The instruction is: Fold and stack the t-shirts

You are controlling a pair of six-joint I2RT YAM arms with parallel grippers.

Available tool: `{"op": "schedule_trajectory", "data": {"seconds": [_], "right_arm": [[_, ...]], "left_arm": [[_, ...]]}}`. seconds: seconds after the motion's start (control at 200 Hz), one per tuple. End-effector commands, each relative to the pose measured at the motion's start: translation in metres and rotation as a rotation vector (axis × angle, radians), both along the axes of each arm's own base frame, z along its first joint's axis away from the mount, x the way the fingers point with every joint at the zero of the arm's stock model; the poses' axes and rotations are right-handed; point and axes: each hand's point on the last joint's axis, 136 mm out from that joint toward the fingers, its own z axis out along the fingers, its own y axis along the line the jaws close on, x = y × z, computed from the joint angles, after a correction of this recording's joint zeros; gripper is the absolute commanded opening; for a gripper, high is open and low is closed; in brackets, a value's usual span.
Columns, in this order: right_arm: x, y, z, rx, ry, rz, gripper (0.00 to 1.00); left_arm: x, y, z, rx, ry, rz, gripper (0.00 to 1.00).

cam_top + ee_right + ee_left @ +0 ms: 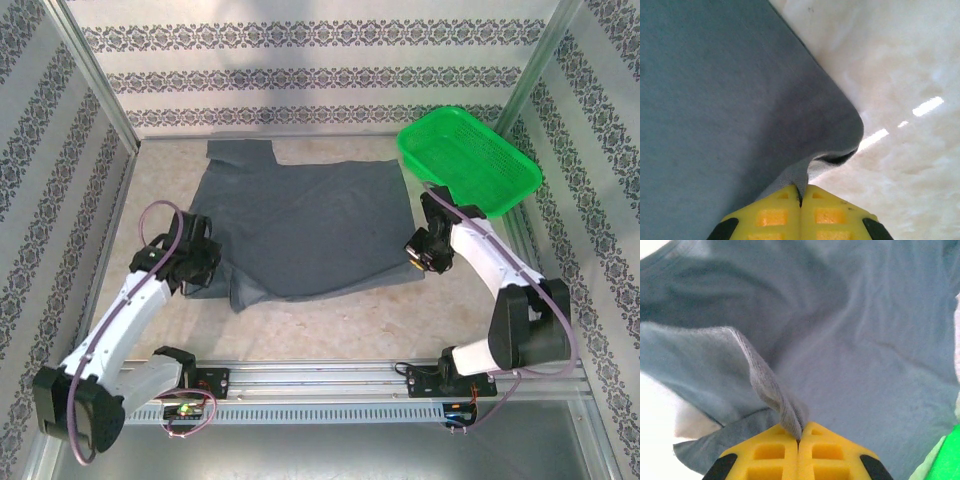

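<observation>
Grey cotton lies spread across the middle of the table point(330, 325): 1 t-shirt point(300, 225), mostly flat, with a flap of it sticking out at 11 o'clock. The green basket point(505, 185) sits at 2 o'clock, close by the shirt's far right corner.

The left gripper point(799, 440) is pinched together on a ridge of fabric at the shirt's 8 o'clock edge, and the cloth rises into it as a narrow fold. The right gripper point(801, 200) is likewise clamped on the hem corner at 4 o'clock, with bare table just beside it.

With the 2 near corners held, this looks like the start of the 1st fold. The next move probably calls for the 2 arms to lift together and carry the near edge toward 12 o'clock at an even pace. They need to keep the cloth taut between them so it lies down square rather than bunching. The rumpled left side seems the likelier place for a crooked crease.
</observation>
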Motion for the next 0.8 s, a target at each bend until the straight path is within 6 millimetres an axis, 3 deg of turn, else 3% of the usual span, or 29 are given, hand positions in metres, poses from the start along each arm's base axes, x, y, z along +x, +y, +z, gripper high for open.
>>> {"op": "schedule_trajectory", "data": {"seconds": [0.0,0.23,0.355,0.655,0.794], "right_arm": [[0.021,0.003,0.01,0.032,-0.019,-0.042,0.0],[0.068,-0.001,0.026,0.0,-0.072,-0.055,0.0],[0.086,-0.006,0.023,-0.033,-0.063,-0.054,0.0],[0.106,-0.015,0.011,-0.09,-0.037,-0.079,0.0],[0.109,-0.016,0.006,-0.097,-0.023,-0.086,0.0]], "left_arm": [[0.038,0.004,0.02,0.034,-0.11,-0.069,0.0],[0.062,0.033,0.027,0.079,-0.135,-0.042,0.0],[0.074,0.046,0.03,0.098,-0.159,-0.032,0.0],[0.096,0.065,0.028,0.131,-0.18,-0.033,0.0],[0.108,0.065,0.024,0.143,-0.181,-0.071,0.0]]}}
